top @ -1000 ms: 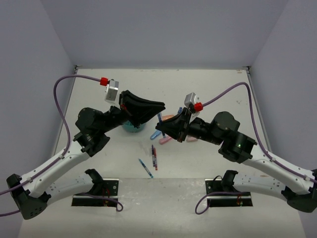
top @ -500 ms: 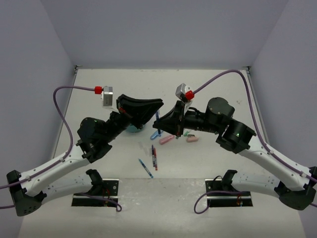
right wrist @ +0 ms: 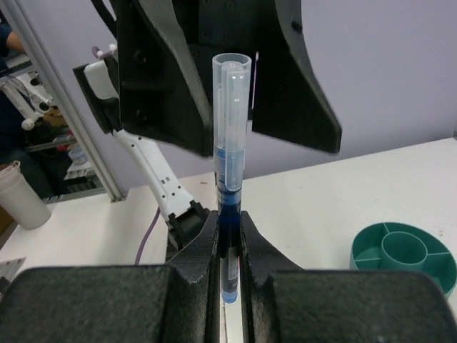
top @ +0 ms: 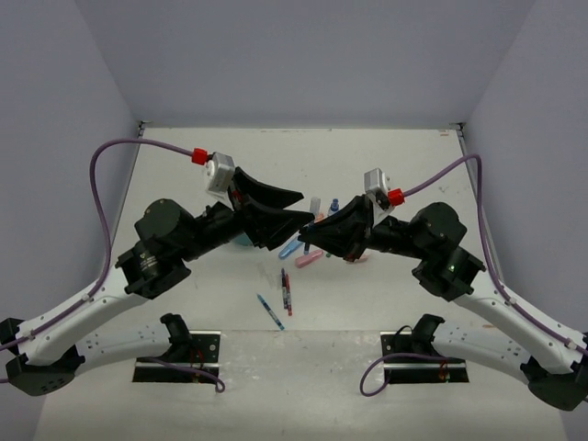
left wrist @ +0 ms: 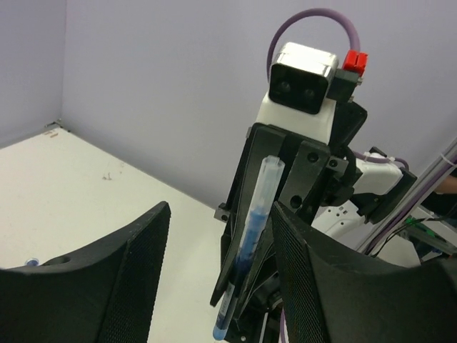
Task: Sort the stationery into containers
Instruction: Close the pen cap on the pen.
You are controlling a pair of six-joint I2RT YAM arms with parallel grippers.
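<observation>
Now my right jaws are clenched on a blue pen (right wrist: 232,143) above mid-worktop (top: 395,175). The left jaws gape released, facing it. In the right wrist view, the organizer (right wrist: 403,250) sits at four o'clock.

the left arm (top: 92,299) leans in from 8 o'clock and the right arm (top: 505,312) from 4 o'clock, wrists nearly meeting. the left gripper (top: 303,206) points to 3 o'clock, jaws spread wide, holding nothing. the right gripper (right wrist: 228,239) points to 9 o'clock, pinched on a blue pen (right wrist: 231,143).
</observation>
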